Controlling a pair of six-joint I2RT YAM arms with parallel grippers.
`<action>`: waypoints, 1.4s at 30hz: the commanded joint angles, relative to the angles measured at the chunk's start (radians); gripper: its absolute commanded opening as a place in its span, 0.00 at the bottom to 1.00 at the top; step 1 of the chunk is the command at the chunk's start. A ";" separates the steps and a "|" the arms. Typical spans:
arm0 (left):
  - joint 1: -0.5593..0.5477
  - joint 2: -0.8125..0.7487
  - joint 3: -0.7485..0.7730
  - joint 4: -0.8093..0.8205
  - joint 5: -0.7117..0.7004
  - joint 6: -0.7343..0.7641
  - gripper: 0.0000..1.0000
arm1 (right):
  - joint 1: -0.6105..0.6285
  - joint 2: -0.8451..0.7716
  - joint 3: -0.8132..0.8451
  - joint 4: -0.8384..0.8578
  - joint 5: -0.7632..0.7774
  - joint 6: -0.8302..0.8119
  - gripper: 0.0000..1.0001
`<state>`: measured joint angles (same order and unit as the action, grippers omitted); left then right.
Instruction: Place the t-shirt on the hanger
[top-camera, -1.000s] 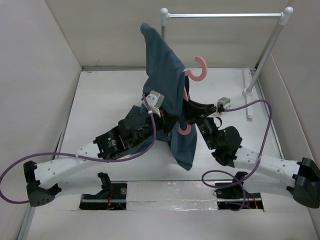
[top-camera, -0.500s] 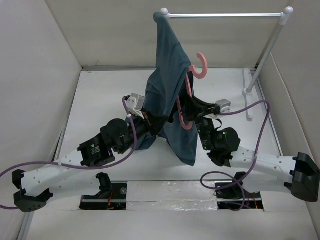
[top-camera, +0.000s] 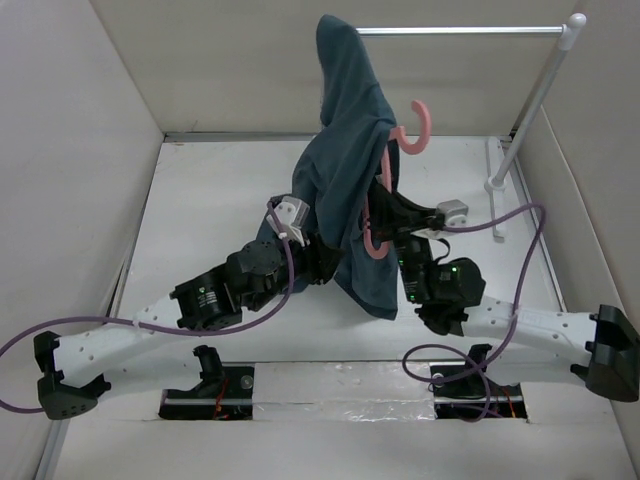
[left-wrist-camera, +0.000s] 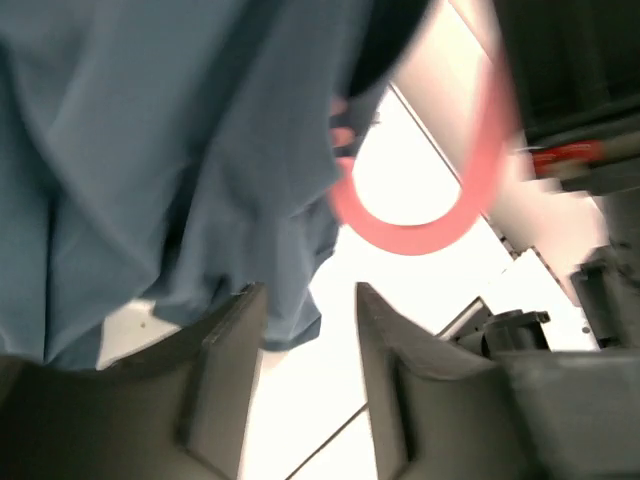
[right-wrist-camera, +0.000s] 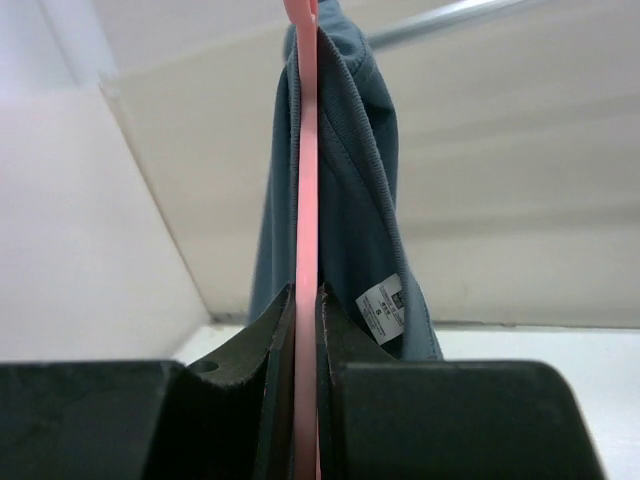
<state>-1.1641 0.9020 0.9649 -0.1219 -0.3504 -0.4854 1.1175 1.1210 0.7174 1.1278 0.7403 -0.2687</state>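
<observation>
Top view: the dark teal-blue cloth t-shirt hangs in a tall drape at upper centre of the frame. Its peak overlaps the left end of the white-and-silver metal rail, and its lower edge hangs over the white tabletop between the two arms. The thin pale pink plastic hanger runs along the drape's right edge, with the hook sticking out upper right of the cloth and a curved corner showing lower down. The right end effector pinches the hanger's bar edge-on; the cloth sits against the bar, white label at right. The left end effector is spread with nothing between the fingers. Cloth fills the upper left of its wrist view, and a blurred pink curve sits right of centre.
</observation>
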 joint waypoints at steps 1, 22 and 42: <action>-0.003 -0.041 0.084 0.048 -0.031 0.033 0.40 | -0.001 -0.105 -0.012 0.113 -0.035 0.071 0.00; 0.219 0.299 0.498 0.235 0.042 -0.036 0.60 | 0.008 -0.202 -0.154 -0.056 -0.127 0.316 0.00; 0.385 0.442 0.413 0.378 0.281 -0.160 0.65 | 0.027 -0.141 -0.122 -0.071 -0.170 0.341 0.00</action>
<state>-0.7998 1.3540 1.4071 0.1902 -0.1074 -0.6029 1.1316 0.9844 0.5545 0.9676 0.5919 0.0586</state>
